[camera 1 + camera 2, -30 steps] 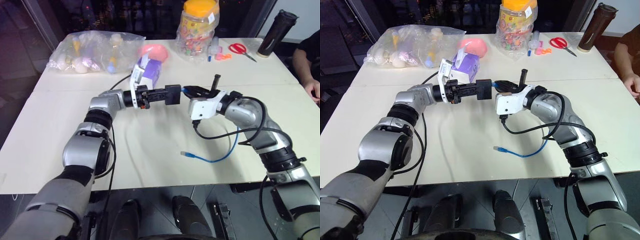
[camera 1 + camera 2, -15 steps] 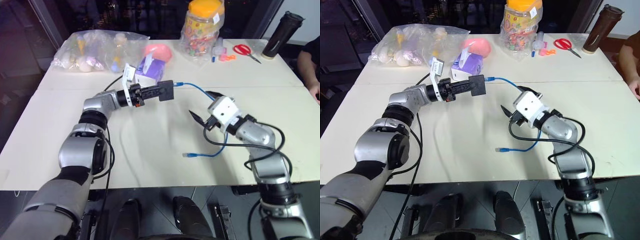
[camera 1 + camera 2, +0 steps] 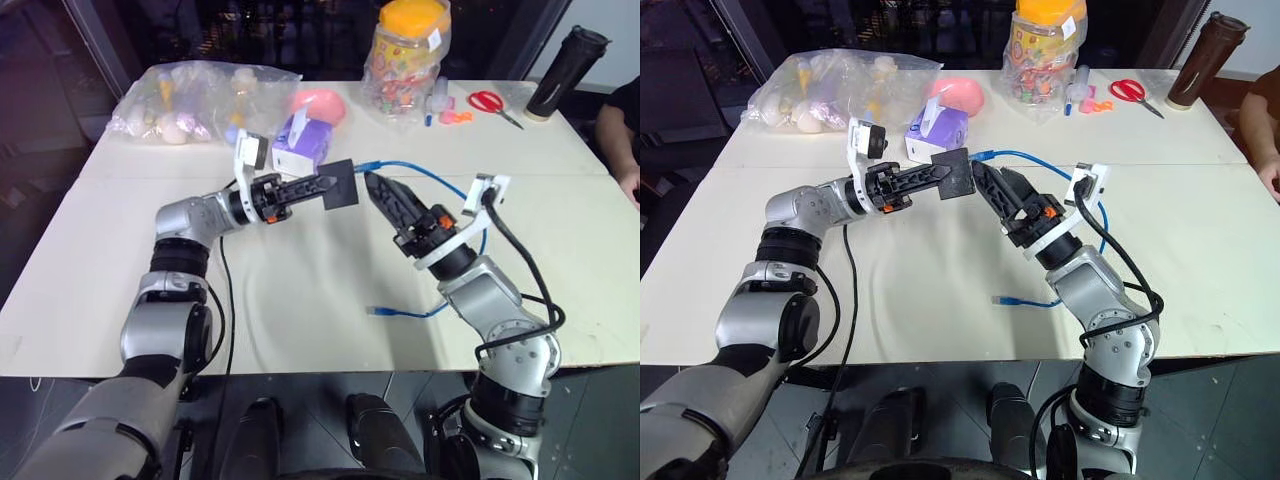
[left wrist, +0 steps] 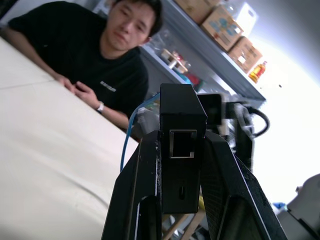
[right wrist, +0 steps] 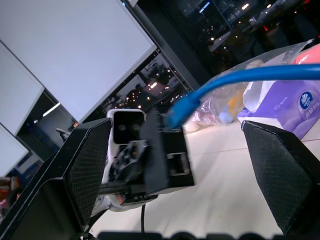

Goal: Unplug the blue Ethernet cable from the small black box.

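Clamps the small black box (image 3: 341,184) between the two fingers of the left gripper (image 3: 312,188), pressed flat against its opposite sides. Holds it up in the air, well clear of the table (image 3: 300,290), in front of the purple tissue box (image 3: 300,150). Shows one square port (image 4: 182,144) on the box face toward the left wrist, with nothing in it.

Keeps the right gripper (image 3: 996,186) spread wide with nothing between the fingers, pointing at the box from just beside it. Frames the box and the near end of the cable in the gap between those fingers, touching neither as far as can be made out.

Finds the blue Ethernet cable (image 3: 430,180) meeting the far upper edge of the box. Follows it in a raised arc behind the right arm, then down to the table, ending in a loose plug (image 3: 376,311) on the bare surface near the front edge.

Reads as not yet unplugged: with no gripper on it, looks held up at that end only by the box, though the socket itself is hidden. Leaves, by that judgement, the main work: closing the right fingers on the cable close to its plug, pulling straight out against the left grip, then checking for a clear gap.
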`<control>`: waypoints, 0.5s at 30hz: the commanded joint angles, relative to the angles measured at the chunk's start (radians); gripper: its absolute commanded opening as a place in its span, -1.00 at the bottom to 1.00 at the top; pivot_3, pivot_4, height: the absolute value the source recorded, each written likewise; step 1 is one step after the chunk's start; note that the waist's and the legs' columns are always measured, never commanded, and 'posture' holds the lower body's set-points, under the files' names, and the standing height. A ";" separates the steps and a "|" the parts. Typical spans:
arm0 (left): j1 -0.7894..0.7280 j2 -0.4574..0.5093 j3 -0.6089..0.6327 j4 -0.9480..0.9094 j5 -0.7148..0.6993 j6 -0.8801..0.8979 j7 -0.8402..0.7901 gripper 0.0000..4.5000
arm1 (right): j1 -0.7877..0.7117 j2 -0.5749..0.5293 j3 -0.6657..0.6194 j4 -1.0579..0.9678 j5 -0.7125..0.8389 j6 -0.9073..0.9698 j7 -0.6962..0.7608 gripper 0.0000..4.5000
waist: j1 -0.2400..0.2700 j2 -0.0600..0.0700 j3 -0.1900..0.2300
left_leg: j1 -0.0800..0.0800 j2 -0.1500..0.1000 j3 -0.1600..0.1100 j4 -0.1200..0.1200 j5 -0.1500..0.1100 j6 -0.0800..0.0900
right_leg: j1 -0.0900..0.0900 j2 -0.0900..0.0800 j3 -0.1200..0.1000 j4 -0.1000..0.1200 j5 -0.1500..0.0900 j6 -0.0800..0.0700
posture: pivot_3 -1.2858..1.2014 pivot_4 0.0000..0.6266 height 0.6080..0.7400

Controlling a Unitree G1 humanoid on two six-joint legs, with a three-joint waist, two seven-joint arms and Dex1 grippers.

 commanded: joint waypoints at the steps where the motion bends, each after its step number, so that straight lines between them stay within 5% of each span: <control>1: -0.005 -0.001 -0.009 -0.052 -0.030 0.013 0.008 -0.79 | -0.020 -0.023 0.020 0.019 0.032 -0.025 0.003 0.92 | 0.000 0.000 0.000 | 0.000 0.000 0.000 0.000 0.000 0.000 | 0.000 0.000 0.000 0.000 0.000 0.000 | 0.03 -0.52 0.98; 7: 0.015 -0.004 -0.027 -0.098 -0.047 0.038 0.012 -0.79 | -0.043 -0.039 0.042 0.056 0.042 -0.048 0.000 0.82 | -0.002 0.000 0.000 | 0.000 0.000 0.000 0.000 0.000 0.000 | 0.000 0.000 0.000 0.000 0.000 0.000 | 0.03 -0.52 0.98; 10: 0.029 -0.002 -0.041 -0.120 -0.049 0.041 0.015 -0.79 | -0.057 -0.042 0.050 0.067 0.050 -0.055 -0.009 0.36 | -0.001 0.000 0.000 | 0.000 0.000 0.000 0.000 0.000 0.000 | 0.000 0.000 0.000 0.000 0.000 0.000 | 0.03 -0.52 0.98; 15: 0.037 0.002 -0.048 -0.125 -0.053 0.043 0.019 -0.79 | -0.064 -0.051 0.069 0.073 0.058 -0.067 -0.012 -0.79 | -0.001 0.000 0.000 | 0.000 0.000 0.000 0.000 0.000 0.000 | 0.000 0.000 0.000 -0.001 0.000 0.000 | 0.03 -0.52 0.98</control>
